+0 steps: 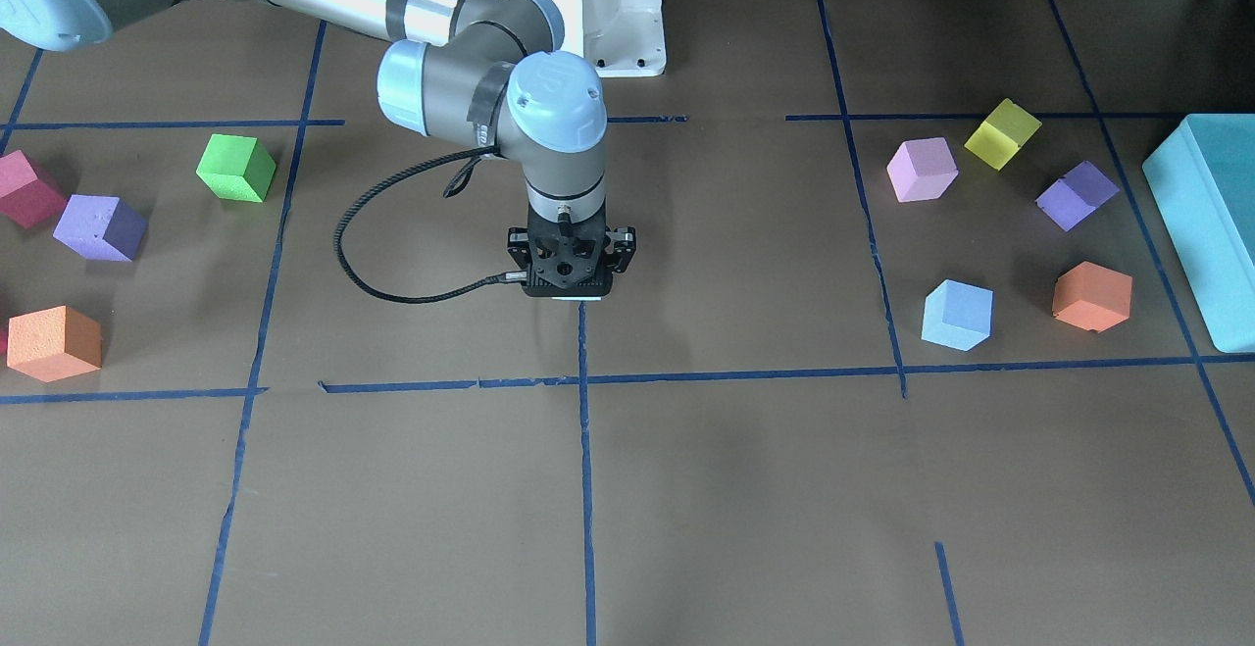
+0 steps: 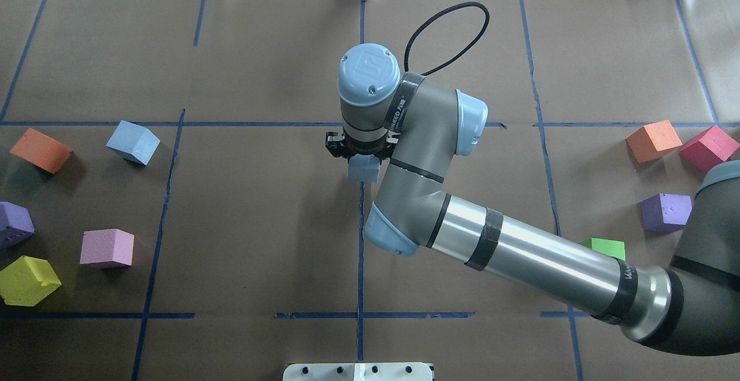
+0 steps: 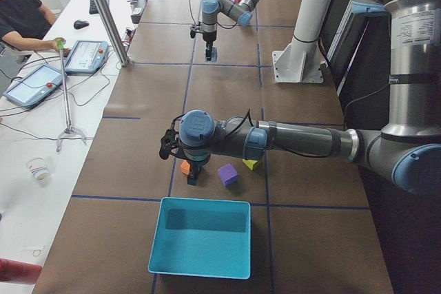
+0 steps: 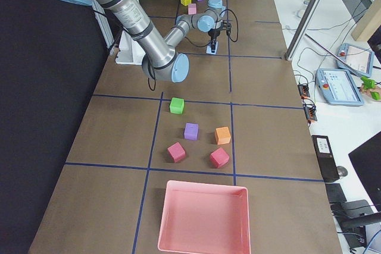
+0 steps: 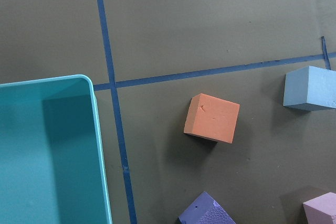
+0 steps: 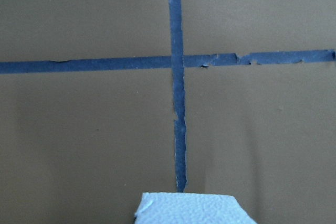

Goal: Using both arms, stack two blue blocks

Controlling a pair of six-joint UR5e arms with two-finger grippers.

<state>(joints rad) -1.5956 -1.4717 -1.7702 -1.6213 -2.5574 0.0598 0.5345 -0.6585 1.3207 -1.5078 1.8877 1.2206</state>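
My right gripper (image 1: 571,283) points straight down at the table's centre, over the tape cross, and is shut on the paler blue block (image 2: 363,170). Only a sliver of that block shows under the gripper in the front view (image 1: 578,301), and its top edge shows in the right wrist view (image 6: 189,208). The other blue block (image 1: 957,315) lies free on the robot's left side; it also shows in the overhead view (image 2: 133,142) and the left wrist view (image 5: 310,88). My left gripper (image 3: 194,175) hangs above the orange cube near the teal box. I cannot tell whether it is open or shut.
A teal box (image 1: 1206,224) stands at the left end. Orange (image 1: 1091,295), purple (image 1: 1077,195), pink (image 1: 922,169) and yellow (image 1: 1001,133) cubes surround the free blue block. Green (image 1: 235,168), purple (image 1: 98,227), orange (image 1: 54,342) and red (image 1: 25,188) cubes lie on the right side, by a pink tray (image 4: 202,218).
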